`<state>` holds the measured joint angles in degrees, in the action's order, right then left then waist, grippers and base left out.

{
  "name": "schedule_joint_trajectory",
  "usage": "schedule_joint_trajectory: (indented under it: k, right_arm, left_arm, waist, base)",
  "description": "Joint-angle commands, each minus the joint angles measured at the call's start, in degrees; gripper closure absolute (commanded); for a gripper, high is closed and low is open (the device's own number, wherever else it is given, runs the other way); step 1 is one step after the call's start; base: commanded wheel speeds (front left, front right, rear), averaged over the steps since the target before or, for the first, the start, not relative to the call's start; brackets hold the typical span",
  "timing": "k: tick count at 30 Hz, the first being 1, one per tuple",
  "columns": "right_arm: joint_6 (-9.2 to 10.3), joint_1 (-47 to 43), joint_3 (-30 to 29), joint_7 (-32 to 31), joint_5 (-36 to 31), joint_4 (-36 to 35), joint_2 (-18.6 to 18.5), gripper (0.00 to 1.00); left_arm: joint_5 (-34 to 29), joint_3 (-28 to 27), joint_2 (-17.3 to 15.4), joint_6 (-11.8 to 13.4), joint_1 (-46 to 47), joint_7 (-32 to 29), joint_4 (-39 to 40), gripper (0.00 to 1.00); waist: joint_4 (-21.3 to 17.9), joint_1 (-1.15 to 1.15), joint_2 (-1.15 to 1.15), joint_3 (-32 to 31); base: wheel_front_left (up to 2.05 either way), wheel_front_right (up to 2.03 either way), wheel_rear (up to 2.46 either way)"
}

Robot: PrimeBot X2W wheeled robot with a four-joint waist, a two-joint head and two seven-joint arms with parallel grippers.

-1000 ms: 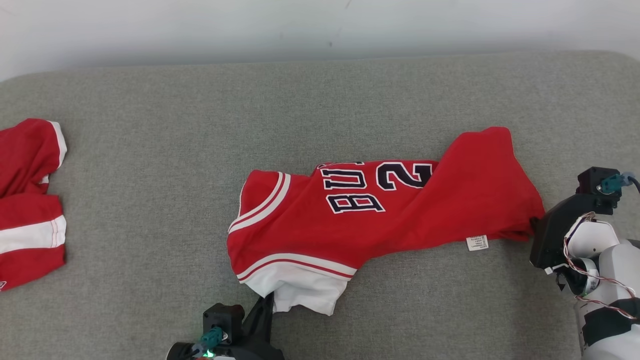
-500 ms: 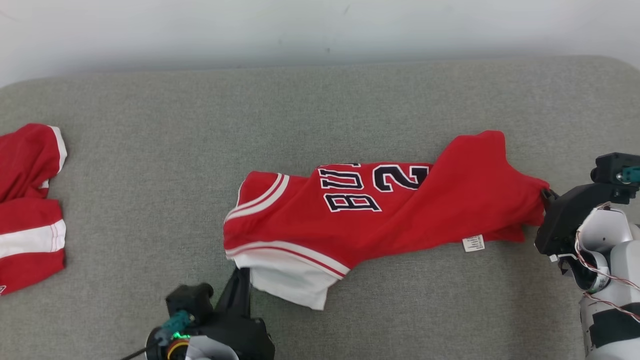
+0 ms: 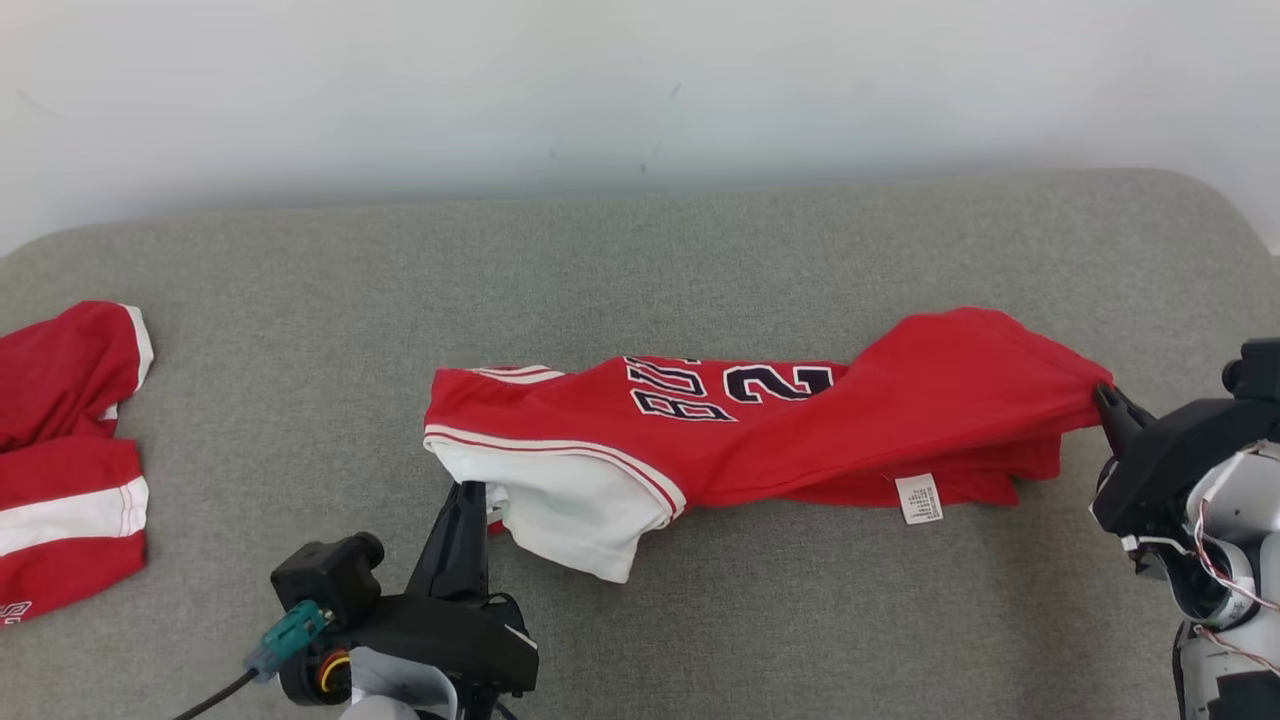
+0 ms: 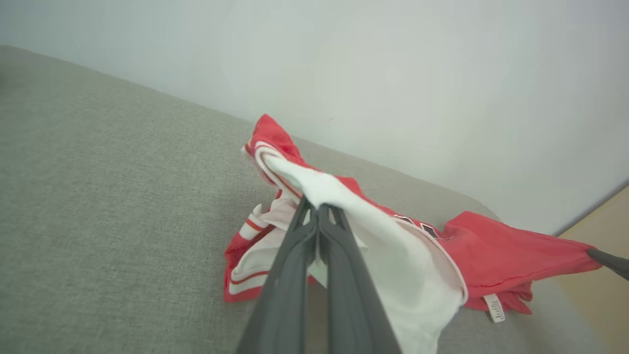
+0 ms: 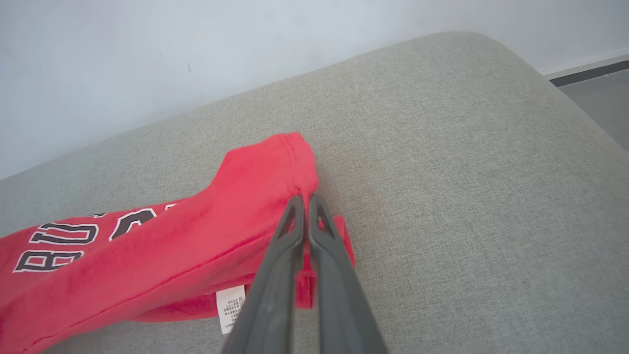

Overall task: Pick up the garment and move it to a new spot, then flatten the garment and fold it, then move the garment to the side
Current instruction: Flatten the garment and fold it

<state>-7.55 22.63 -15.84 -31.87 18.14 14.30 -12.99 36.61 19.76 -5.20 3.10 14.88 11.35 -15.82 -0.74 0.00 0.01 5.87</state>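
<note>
Lower left of head view: left gripper [image 3: 468,492], fingers pressed together, pinching the white hem panel of the jersey [image 3: 780,430] at its lower left corner. Left wrist view agreed: both dark fingers [image 4: 290,275] shut tight, white cloth caught at the tips and draped over the right-hand one.

Lower right of head view: right gripper [image 3: 1106,397], jaws likewise closed, nipping the red edge at the jersey's right end. Right wrist view showed the tips meeting on a hemmed red corner, with another red layer below them.

Jersey sat mid-frame, drawn out left to right between the two grips. Both held ends were raised, and lower folds rested on the grey cushion [image 3: 700,250]. Dark lettering and a number, outlined in white, faced up and read sideways in head view, partly lost in a fold. White care label [image 3: 918,498] hung from the lower edge, right of centre. Red-and-white striped trim ran along the white panel.

At the frame's left edge, a second red garment [image 3: 60,450] with a white band lay crumpled on the cushion, well apart from the jersey.

Beyond the cushion's far edge, pale wall [image 3: 600,80] ran across the top of the frame.
</note>
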Motion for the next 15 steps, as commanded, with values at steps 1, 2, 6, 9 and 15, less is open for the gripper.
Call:
schedule_joint_trajectory:
  k: [1, 2, 6, 9, 15]
  right_arm:
    - [0.13, -1.6, -0.7, -0.5, 0.7, -0.9, 0.4, 1.0]
    - [0.13, -2.0, -1.0, -0.9, 0.7, -1.5, 0.4, 1.0]
    - [0.13, -5.4, -2.7, -3.7, 1.9, -5.2, 0.7, 1.0]
    - [0.13, -8.2, -4.6, -5.3, 2.9, -9.1, 1.3, 1.0]
    - [0.13, -13.1, -6.3, -9.0, 4.7, -13.7, 3.5, 1.0]
  left_arm:
    - [1.6, -0.3, -0.1, 0.1, -1.4, -1.0, 1.5, 1.0]
    - [2.3, -0.5, 0.0, 0.1, -1.8, -1.6, 2.5, 1.0]
    - [4.3, -0.7, -0.9, 0.9, -4.2, -4.9, 7.3, 1.0]
    - [5.9, -1.0, -1.8, 1.6, -6.8, -7.6, 12.1, 1.0]
    - [8.4, 0.1, -5.1, 3.6, -13.5, -15.5, 14.6, 1.0]
  waist:
    - [0.2, 0.0, -0.01, -0.9]
    - [0.3, 0.0, -0.01, -1.1]
    - [0.7, 0.0, -0.01, -1.8]
    - [1.0, 0.0, -0.01, -2.0]
    - [0.7, 0.0, -0.01, -1.6]
  base:
    - [0.0, 0.0, 0.0]
    - [0.0, 0.0, 0.0]
    - [0.0, 0.0, 0.0]
    - [0.0, 0.0, 0.0]
    - [0.0, 0.0, 0.0]
